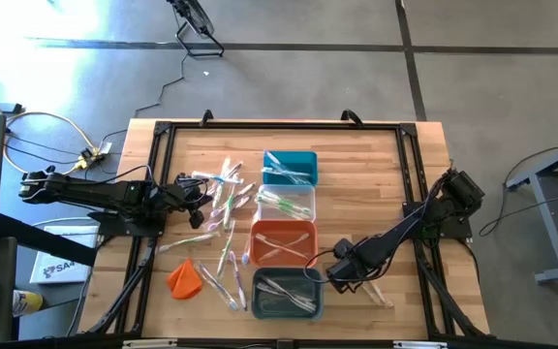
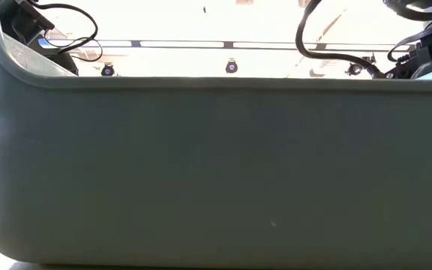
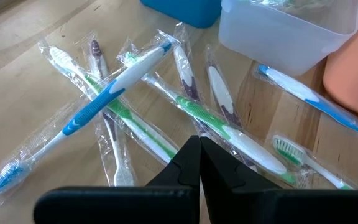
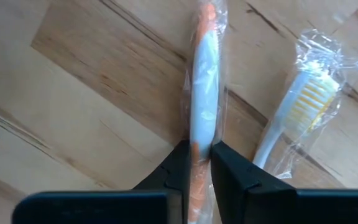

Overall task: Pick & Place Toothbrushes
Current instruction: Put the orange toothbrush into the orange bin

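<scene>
The toothbrushes (image 1: 223,199), each in a clear wrapper, lie mostly in a loose pile at the left centre of the high view, on the wooden table (image 1: 376,174). More of them lie inside the four bins in the middle column: teal bin (image 1: 290,167), clear bin (image 1: 287,203), orange bin (image 1: 282,242) and grey bin (image 1: 287,294). I see the right claw (image 4: 197,163) at the lower right of the high view, just beside the grey bin, and it is clenched on an orange-and-white toothbrush (image 4: 204,81) that lies on the table. Another toothbrush with yellow bristles (image 4: 306,109) lies just beside it. The left claw (image 3: 199,163) is fully clenched and holds nothing, over the pile. An orange cloth lump (image 1: 185,278) lies at the lower left.
</scene>
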Controlling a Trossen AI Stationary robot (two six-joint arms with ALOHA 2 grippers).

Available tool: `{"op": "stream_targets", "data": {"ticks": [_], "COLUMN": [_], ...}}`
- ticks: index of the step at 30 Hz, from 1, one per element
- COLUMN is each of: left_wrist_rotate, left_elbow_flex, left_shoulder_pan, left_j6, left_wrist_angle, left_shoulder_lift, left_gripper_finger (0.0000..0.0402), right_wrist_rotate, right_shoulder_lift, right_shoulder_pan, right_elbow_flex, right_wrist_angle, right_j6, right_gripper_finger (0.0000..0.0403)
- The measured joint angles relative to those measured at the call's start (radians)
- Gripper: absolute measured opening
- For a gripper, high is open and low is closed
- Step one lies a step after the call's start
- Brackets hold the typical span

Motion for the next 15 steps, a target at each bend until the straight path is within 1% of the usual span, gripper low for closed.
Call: {"op": "stream_targets", "data": {"ticks": [7, 12, 15], "left_wrist_rotate": [0.000, 0.000, 0.000], "left_elbow_flex": [0.000, 0.000, 0.000], "left_shoulder_pan": [0.000, 0.000, 0.000], "left_j6": [0.000, 0.000, 0.000], "left_wrist_angle": [0.000, 0.000, 0.000], "left_shoulder_lift": [0.000, 0.000, 0.000], "left_gripper_finger": [0.0000, 0.0000, 0.0000], "right_wrist_rotate": [0.004, 0.019, 0.022], "right_shoulder_lift": [0.002, 0.002, 0.002], "right_shoulder_pan": [0.000, 0.000, 0.000], "right_elbow_flex": [0.000, -0.001, -0.001], "right_wrist_angle": [0.000, -0.001, 0.001], "right_j6": [0.000, -0.001, -0.001], "right_gripper_finger": [0.0040, 0.0014, 0.0014]}}
